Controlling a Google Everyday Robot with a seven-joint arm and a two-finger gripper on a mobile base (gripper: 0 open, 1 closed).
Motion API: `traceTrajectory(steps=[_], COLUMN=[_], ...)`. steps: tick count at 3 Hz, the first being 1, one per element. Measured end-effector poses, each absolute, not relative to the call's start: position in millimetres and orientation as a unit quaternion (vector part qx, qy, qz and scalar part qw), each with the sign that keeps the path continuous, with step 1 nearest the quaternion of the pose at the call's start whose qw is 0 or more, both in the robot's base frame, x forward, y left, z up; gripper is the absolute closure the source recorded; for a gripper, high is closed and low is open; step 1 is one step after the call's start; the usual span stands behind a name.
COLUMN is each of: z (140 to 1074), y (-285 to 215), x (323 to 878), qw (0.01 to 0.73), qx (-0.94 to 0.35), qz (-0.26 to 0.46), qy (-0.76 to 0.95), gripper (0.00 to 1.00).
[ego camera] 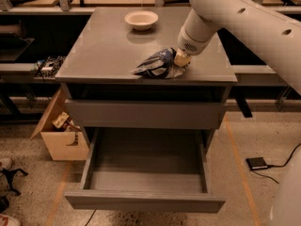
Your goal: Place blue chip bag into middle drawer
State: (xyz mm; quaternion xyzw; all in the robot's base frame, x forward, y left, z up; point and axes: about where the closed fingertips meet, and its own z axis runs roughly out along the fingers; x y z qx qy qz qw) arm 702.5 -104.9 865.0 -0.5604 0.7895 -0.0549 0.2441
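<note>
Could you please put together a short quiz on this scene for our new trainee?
1. True or false: the blue chip bag already lies in the middle drawer.
2. Where is the gripper? A) inside the drawer B) at the bag's right end, above the cabinet top C) down at the floor
3. Fill in: the middle drawer stands ___ (open or shut).
Key: 1 false, the bag is up at the cabinet top, near its front edge; 2 B; 3 open.
</note>
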Motion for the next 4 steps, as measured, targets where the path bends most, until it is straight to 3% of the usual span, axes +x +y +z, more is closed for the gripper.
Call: traceTrajectory(steps=[2, 4], z=[875, 868], y=[-116, -142], x=[668, 566], qw=[0.251, 0.193], qx=[-0.531, -0.463], qz=[-0.059, -0.102], qy=[0.807, 0.859], gripper=[1.00, 1.00])
